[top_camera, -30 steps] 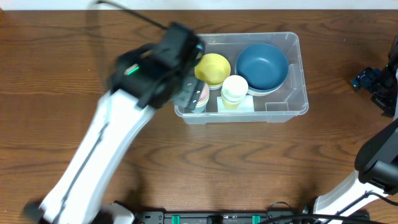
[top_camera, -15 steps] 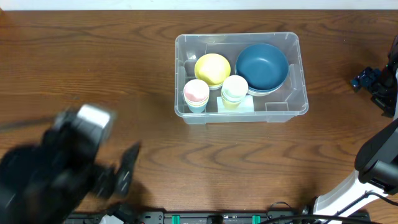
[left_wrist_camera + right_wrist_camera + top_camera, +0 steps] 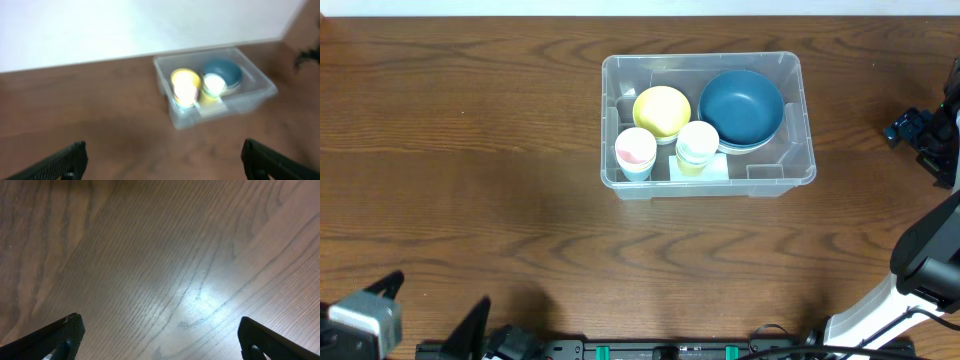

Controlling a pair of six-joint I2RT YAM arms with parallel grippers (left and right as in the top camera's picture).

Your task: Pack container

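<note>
The container (image 3: 760,186), a clear plastic bin, stands at the table's middle back. Inside it are a blue bowl (image 3: 741,108), a yellow bowl (image 3: 662,111), a cup with a pink inside (image 3: 636,152) and a pale yellow cup (image 3: 697,145). My left gripper (image 3: 430,306) hangs at the front left corner, far from the bin, open and empty. In the blurred left wrist view the container (image 3: 237,104) lies ahead of the wide-apart left gripper (image 3: 165,157). My right gripper (image 3: 161,330) is open over bare wood, and sits at the right edge (image 3: 920,135) in the overhead view.
The brown wooden table (image 3: 520,150) stretches around the bin. A white wall (image 3: 125,25) rises behind the table in the left wrist view. The right arm's white link (image 3: 880,305) stands at the front right, and a black rail (image 3: 660,350) runs along the front edge.
My left arm has pulled back from the bin's left end to the front left corner. The pink-lined cup now stands uncovered in the bin. The right arm has not moved.
</note>
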